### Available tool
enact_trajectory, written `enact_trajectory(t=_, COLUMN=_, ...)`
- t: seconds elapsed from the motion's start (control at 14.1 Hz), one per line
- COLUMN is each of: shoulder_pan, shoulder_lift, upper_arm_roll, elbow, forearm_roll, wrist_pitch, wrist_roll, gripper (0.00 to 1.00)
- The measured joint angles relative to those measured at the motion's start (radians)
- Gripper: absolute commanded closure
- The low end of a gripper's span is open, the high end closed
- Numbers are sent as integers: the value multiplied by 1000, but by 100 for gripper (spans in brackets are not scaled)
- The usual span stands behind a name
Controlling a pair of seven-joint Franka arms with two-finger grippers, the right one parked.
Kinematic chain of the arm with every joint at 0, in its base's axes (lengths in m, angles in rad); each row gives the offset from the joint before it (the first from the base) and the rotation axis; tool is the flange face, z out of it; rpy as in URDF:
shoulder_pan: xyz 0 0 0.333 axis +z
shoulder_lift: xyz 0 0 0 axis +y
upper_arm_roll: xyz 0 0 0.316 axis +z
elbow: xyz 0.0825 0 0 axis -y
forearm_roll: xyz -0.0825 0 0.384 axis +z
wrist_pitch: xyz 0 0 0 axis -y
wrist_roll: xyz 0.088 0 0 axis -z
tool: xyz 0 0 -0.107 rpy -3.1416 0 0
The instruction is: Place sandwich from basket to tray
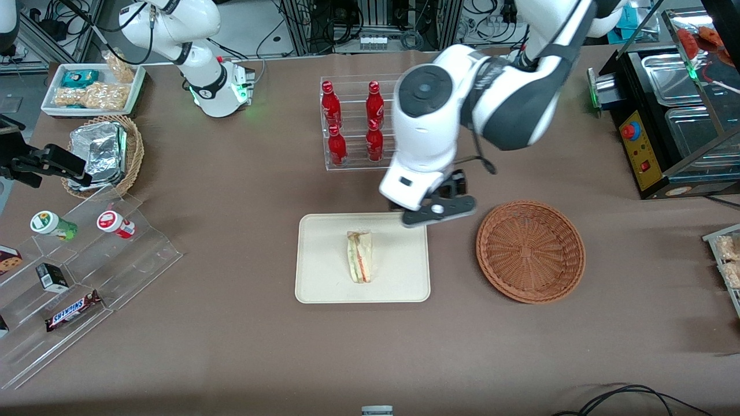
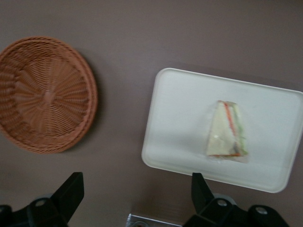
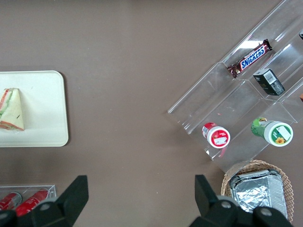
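Sandwich (image 1: 359, 256) lying flat on the cream tray (image 1: 324, 277), roughly at its middle, wedge pointing toward the front camera, clear wrap showing red, orange and green filling along one edge; same wedge seen on the tray (image 2: 180, 142) from the left wrist, sandwich (image 2: 227, 130) resting free with nothing touching it. End effector (image 1: 437, 210) released, fingers (image 2: 70, 191) spread wide with nothing between them, raised above the tray's corner that lies farthest from the front camera and nearest the basket. Round reddish-brown wicker basket (image 1: 531, 251) sitting on the brown bench (image 1: 231, 335) beside the tray, toward the working arm's end, apart from the tray's rim, holding nothing; basket (image 2: 45, 94) likewise bare in the left wrist view. Clear rack of red bottles (image 1: 352, 124) standing farther from the front camera than the tray, partly covered by the working arm
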Motion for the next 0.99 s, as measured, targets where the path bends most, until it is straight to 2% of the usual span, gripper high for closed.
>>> enact_trajectory(t=0.21, shoulder_pan=94, shoulder_lift=-61, upper_arm_roll=2, elbow=-98, forearm_roll=-4, wrist_pitch=-1, wrist_roll=0, gripper=0)
enact_trajectory(t=0.5, shoulder_pan=226, shoulder_lift=-152, upper_arm_roll=4, elbow=-192, forearm_roll=-46, wrist_pitch=-25, wrist_roll=11, gripper=0)
enact_trajectory(t=0.71, shoulder_pan=322, shoulder_lift=-210, upper_arm_roll=5, elbow=-243, forearm_roll=-55, wrist_pitch=-41, wrist_roll=95, gripper=0)
enact_trajectory(t=0.99, shoulder_pan=388, shoulder_lift=-269, upper_arm_roll=5, elbow=-269, forearm_roll=-70, wrist_pitch=-118, wrist_roll=217, gripper=0)
